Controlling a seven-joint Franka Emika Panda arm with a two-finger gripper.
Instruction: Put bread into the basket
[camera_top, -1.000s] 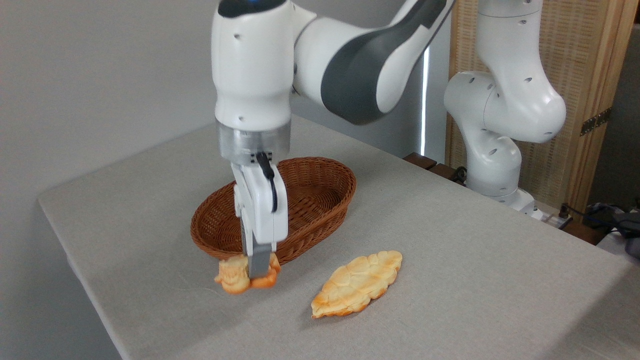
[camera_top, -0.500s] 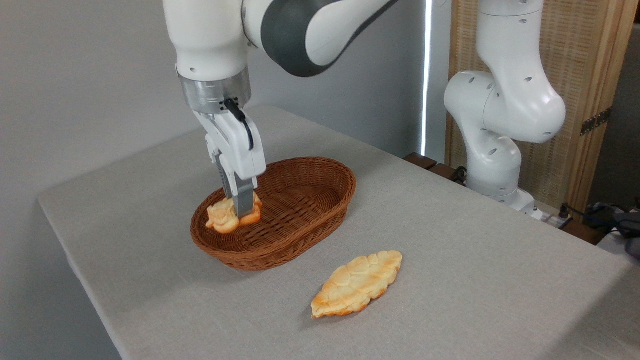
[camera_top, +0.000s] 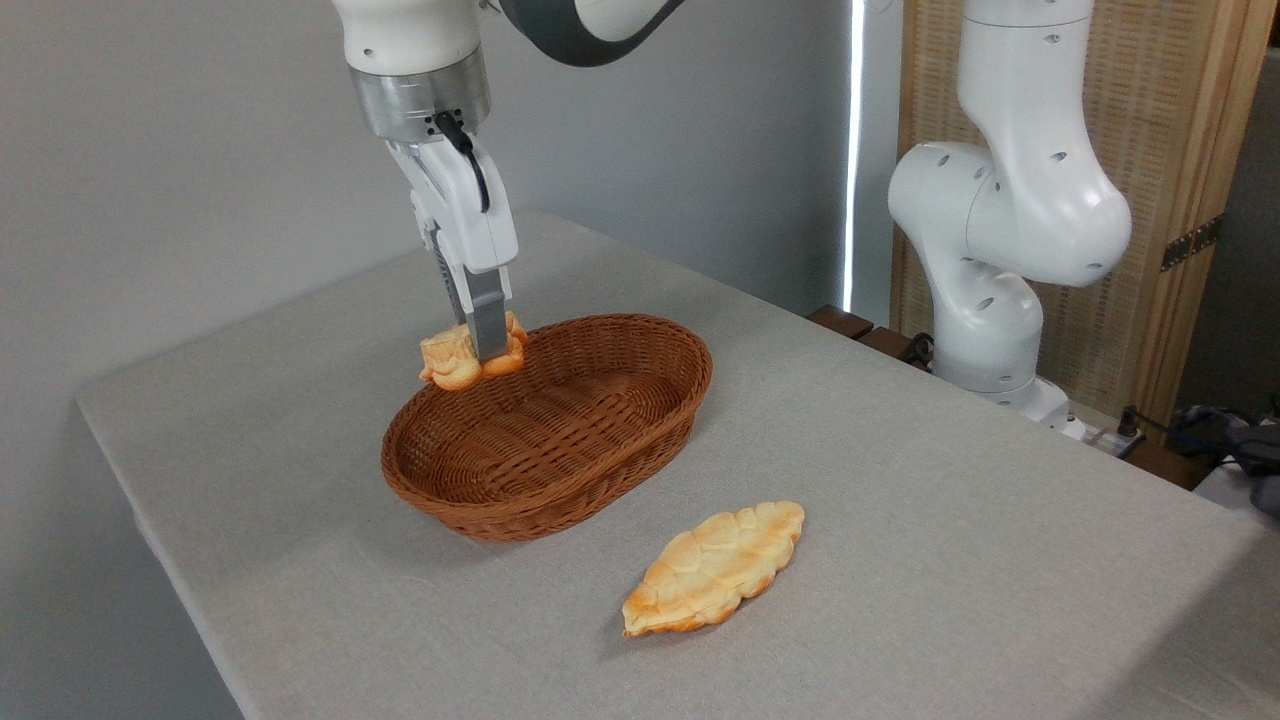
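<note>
Bread (camera_top: 457, 360) hangs clamped between my fingers (camera_top: 489, 322), clear of the desk (camera_top: 900, 520) and up in the air at the far left end of the basket (camera_top: 560, 425). From this one angle I cannot tell whether it sits over the weave or just outside the far rim; the bun overlaps the rim line in the picture, and that is what worries me. If I let go here and it is really over the edge, it could strike the rim and roll off onto the desk behind the basket.

The grip looks off-centre too: most of the bun sticks out to the left of the fingers, so it may swing or tip as they part and land unevenly. It is also held high above the basket floor, and I judge a drop from there could bounce a light bun out over the low sides.

I would bring it toward the basket's middle and lower it before releasing. The flat braided loaf (camera_top: 713, 568) lies well apart in front, out of the way.
</note>
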